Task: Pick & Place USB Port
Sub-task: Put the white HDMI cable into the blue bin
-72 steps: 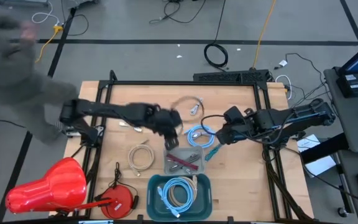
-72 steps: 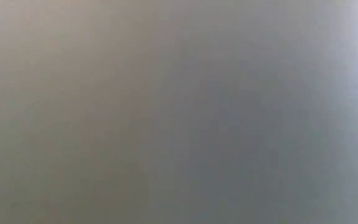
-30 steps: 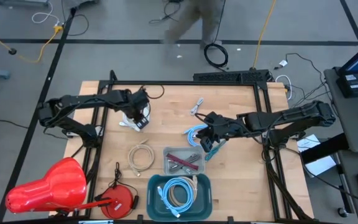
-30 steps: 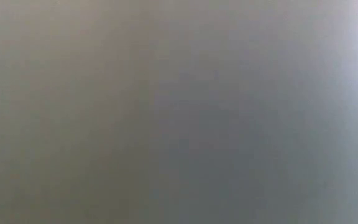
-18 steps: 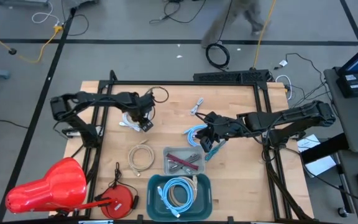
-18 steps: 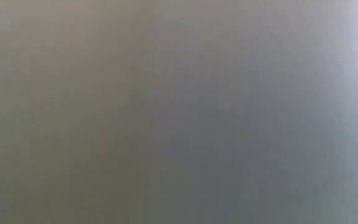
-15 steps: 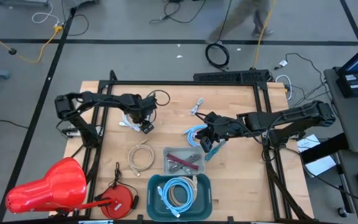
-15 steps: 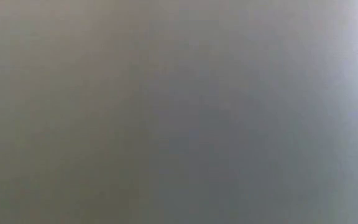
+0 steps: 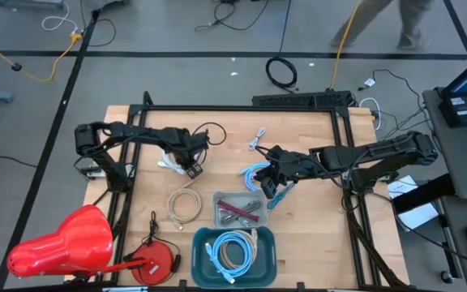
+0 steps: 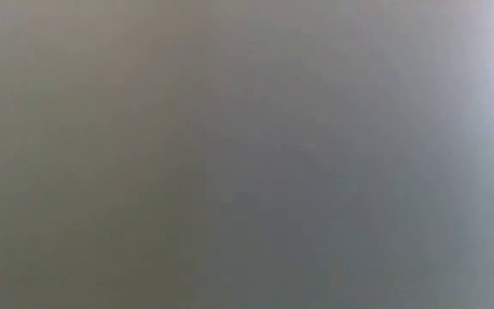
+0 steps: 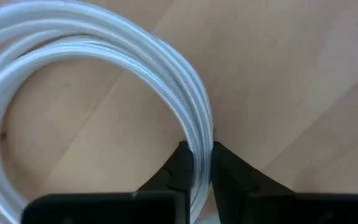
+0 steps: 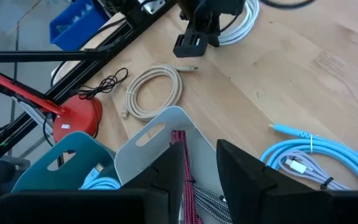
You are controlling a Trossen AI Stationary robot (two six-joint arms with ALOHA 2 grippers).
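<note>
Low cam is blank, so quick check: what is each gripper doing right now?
Left gripper: shut on the white cable, at the table's left rear.
Right gripper: open, holding nothing, above the grey bin.

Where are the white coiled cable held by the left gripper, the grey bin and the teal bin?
white coiled cable (image 11: pixel 185 93): left wrist view, on the coil's outer strands.
grey bin (image 12: pixel 166 119): right wrist view, on its rim by the handle slot.
teal bin (image 9: pixel 202 240): high view, on its left rim.
</note>
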